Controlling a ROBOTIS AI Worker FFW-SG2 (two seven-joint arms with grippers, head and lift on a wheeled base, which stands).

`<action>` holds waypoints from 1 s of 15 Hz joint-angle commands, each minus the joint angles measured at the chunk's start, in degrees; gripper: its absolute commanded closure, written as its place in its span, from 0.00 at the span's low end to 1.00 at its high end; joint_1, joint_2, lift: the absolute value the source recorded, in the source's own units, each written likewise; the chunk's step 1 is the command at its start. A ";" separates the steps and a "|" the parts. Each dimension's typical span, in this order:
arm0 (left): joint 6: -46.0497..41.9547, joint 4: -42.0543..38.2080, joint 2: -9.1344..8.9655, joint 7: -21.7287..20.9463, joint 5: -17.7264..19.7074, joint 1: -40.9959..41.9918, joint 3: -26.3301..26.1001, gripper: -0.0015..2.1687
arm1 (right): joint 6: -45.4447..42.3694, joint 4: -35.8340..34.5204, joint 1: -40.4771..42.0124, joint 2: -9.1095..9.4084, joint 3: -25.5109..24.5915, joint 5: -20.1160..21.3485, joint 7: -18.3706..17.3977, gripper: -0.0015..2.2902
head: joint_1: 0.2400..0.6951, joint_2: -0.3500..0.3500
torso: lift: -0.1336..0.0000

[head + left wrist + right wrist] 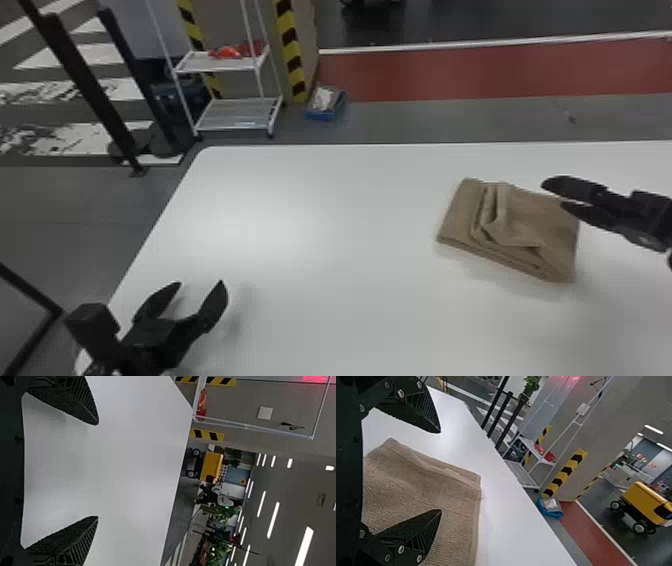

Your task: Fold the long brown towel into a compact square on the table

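Towel folded in layers, both claws empty

Head view: it lies on the table's right side, by the right claw, likely for tidying; the left claw hangs well apart, probably unneeded. Left wrist view: its fingers gape above the table. Right wrist view: fingers part over the towel, perhaps to smooth it.

The black right hand has ribbed fingers and silvery screws.

towel: brown, folded, layered squarish packet
top: raised, rumpled fold
pose: lying flat, skewed
place: head view, right side, mid-height, on white table
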 commanded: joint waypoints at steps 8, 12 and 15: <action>-1.05 -0.53 0.00 -0.13 0.00 1.48 -0.09 0.01 | -20.14 11.66 -7.40 1.06 5.76 5.48 -5.61 0.78 | 1.00 0.64 | 0.08; -2.11 -0.62 0.09 -0.92 0.18 2.80 1.41 0.01 | -26.12 21.86 -13.64 2.47 12.18 7.32 -8.42 0.78 | 1.00 0.67 | 0.08; -2.28 -0.36 0.09 -1.62 0.44 3.07 2.73 0.01 | -26.30 26.96 -16.80 3.35 17.45 8.55 -8.69 0.78 | 1.00 0.72 | 0.08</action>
